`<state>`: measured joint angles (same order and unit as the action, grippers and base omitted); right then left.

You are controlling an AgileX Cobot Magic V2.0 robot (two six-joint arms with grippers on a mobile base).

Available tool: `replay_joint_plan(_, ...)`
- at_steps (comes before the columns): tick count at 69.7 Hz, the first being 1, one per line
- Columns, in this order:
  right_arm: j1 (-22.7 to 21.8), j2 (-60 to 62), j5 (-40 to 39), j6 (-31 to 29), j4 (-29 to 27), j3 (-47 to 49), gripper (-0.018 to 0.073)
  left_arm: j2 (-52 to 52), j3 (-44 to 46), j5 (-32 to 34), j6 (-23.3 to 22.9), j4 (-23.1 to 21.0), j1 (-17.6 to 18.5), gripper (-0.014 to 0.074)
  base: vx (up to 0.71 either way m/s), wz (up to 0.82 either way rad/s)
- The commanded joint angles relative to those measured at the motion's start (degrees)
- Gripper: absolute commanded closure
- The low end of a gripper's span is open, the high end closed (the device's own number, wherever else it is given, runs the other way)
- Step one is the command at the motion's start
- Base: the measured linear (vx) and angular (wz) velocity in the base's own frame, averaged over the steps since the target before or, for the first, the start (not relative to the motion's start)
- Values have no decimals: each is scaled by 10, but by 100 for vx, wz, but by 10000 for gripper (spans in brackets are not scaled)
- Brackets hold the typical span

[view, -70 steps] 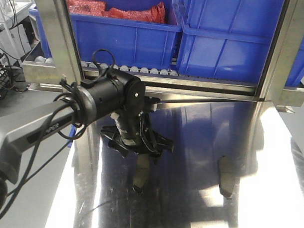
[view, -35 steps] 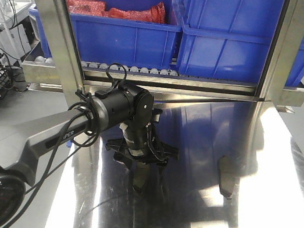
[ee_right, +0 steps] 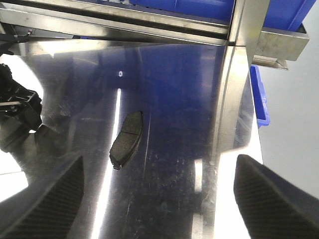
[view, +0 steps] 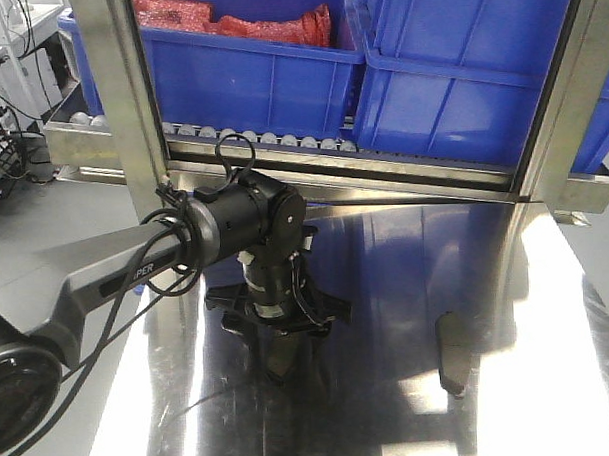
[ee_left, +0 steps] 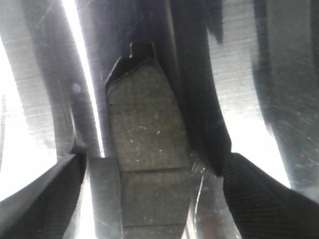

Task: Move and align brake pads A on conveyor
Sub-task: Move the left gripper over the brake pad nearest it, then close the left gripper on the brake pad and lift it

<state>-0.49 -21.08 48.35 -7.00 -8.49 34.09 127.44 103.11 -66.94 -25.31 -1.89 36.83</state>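
Note:
Two brake pads lie on the shiny steel table [view: 387, 285]. One brake pad [view: 280, 361] [ee_left: 147, 144] sits directly under my left gripper [view: 278, 339] [ee_left: 154, 199]. That gripper points down, open, with a dark finger on each side of the pad and not touching it. The second brake pad [view: 451, 358] [ee_right: 127, 138] lies flat to the right, alone. My right gripper [ee_right: 159, 204] hovers open above the table, short of that pad, with nothing between its fingers. The conveyor is in view behind the table.
Blue bins [view: 249, 80] [view: 479, 72] stand behind a steel frame with upright posts [view: 120, 104] [view: 560, 99] and a roller rail [view: 271, 139] at the table's back. The left arm [ee_right: 17, 107] shows at the left of the right wrist view. The table's right edge [ee_right: 251, 149] is close.
The left arm has swung slightly right and lowered its gripper over the nearer pad. Both pads lie where they were.

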Motion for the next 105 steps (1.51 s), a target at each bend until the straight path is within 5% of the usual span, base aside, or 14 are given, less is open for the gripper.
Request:
replay_joint_plan(1,0,-5,-38,-5,-1,15,-19,-30,17,3,-5,2,-4,42,0,0)
replay_joint_plan(18,0,-5,-38,-5,-1,15,-19,-30,17,9,-5,2,-4,143,0,0)
replay_joint_plan(26,0,-5,-38,-5,-1,15,-19,-30,17,13,-5,2,-4,328,0,0)
replay_joint_plan(34,0,-5,-38,-5,-1,15,-19,-30,17,13,-2,2,-4,601,0,0)
replay_joint_plan(74,0,-5,-38,-5,-1,15,-19,-53,102,-46,38,53,-4,603,0,0)
replay_joint_plan(94,0,-5,-38,-5,-1,15,-19,-138,96,-47,39,103,-23,603,0,0)
replay_joint_plan(105,0,-5,-38,-5,-2,15,-19,-220,23,-47,34,139,-45,603,0,0)
